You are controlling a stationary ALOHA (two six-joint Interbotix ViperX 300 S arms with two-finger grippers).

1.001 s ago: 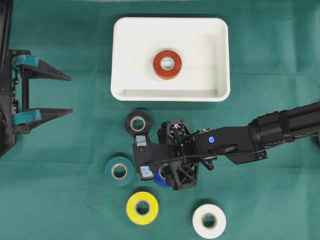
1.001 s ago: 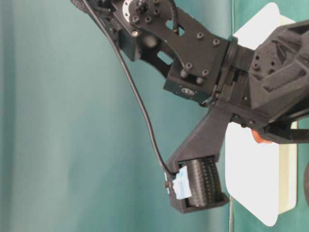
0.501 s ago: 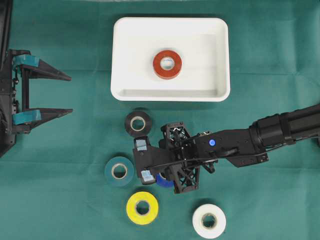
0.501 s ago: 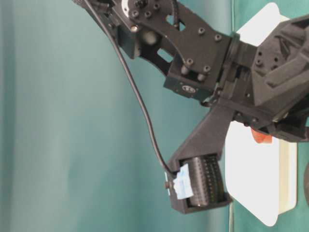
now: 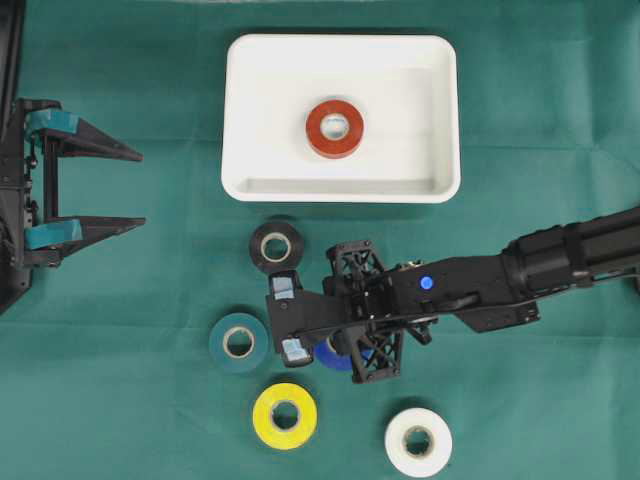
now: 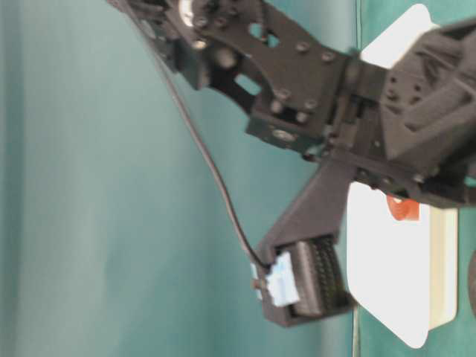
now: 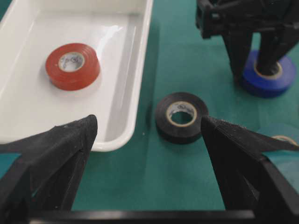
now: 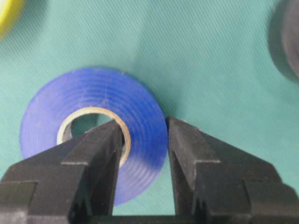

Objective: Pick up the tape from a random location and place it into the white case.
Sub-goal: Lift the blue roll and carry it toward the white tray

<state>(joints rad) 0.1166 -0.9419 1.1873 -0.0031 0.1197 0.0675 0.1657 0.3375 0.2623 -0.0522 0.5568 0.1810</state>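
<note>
The blue tape [image 8: 93,98] lies flat on the green cloth. My right gripper [image 8: 145,128] is shut on its wall, one finger [image 8: 100,140] in the core hole and the other outside the roll. From overhead the blue tape [image 5: 335,353] shows only partly under the right gripper [image 5: 345,350]. The white case [image 5: 340,190] stands at the back with a red tape [image 5: 334,128] in it. My left gripper [image 5: 140,188] is open at the far left edge, holding nothing; its wrist view shows the white case [image 7: 140,70] and the blue tape [image 7: 268,77].
A black tape [image 5: 276,247] lies just in front of the case, close to the right wrist. A teal tape [image 5: 239,342], a yellow tape [image 5: 285,415] and a white tape [image 5: 418,441] lie around the right gripper. The right arm fills the table-level view.
The right gripper has closed from wide open onto the blue tape's wall. Its wrist has hardly moved. The left arm has not moved.
</note>
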